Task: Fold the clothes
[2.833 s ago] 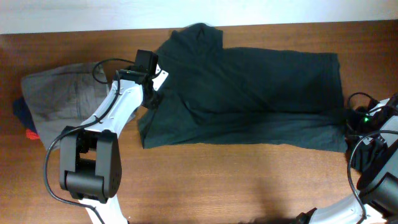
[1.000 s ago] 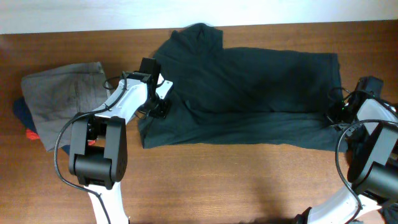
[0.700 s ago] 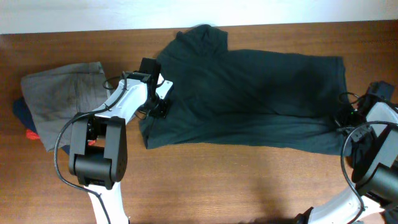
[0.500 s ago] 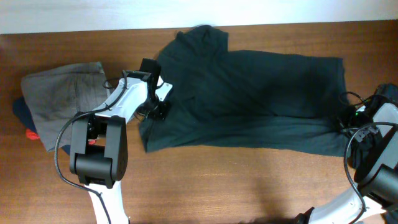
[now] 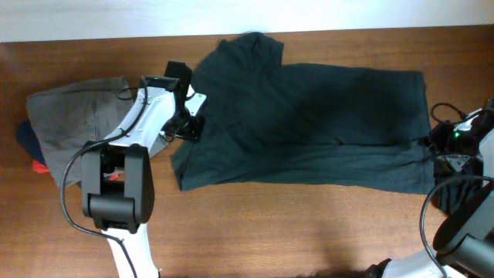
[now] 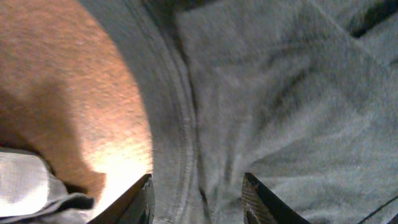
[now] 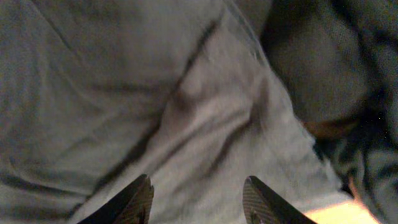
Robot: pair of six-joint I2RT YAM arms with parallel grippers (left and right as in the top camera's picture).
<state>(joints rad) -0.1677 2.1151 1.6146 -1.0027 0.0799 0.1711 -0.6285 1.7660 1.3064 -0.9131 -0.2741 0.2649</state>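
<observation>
Though the dark shirt [image 5: 309,123] lies as before, the left tool [image 6: 197,186] and right tool [image 7: 197,190] now gape released above it.

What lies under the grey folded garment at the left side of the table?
Under the grey garment, a dark blue cloth and something red-orange stick out at its left edge. How far they reach beneath is covered.
</observation>
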